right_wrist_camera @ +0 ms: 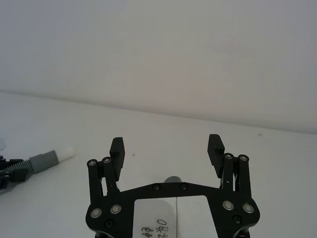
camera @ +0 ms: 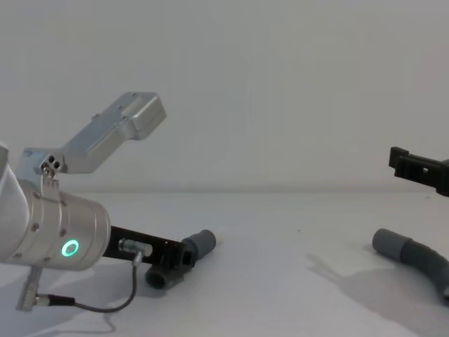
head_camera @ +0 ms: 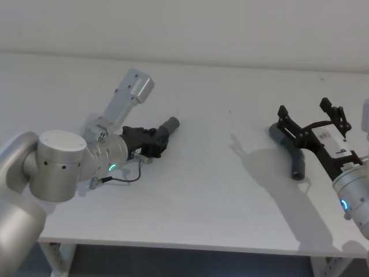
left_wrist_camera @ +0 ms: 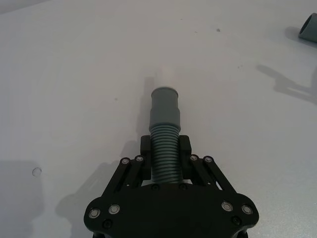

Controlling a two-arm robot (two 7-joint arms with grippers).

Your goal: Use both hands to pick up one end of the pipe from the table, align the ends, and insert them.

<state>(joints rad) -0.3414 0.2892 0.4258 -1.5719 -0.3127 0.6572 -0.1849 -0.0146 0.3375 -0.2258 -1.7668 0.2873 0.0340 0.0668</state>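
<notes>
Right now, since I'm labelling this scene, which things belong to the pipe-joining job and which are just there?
Job: black two-finger left gripper, shut on a ribbed dark-grey hose piece; black right gripper, open; second curved dark-grey hose piece lying on the matte white table.
Just there: pale grey wall; thin black cable at the left wrist.

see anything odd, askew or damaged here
Nothing stands out. The left tool grips one pipe piece by its ribbed part; the right tool is open above the other piece, which lies intact on the table.
</notes>
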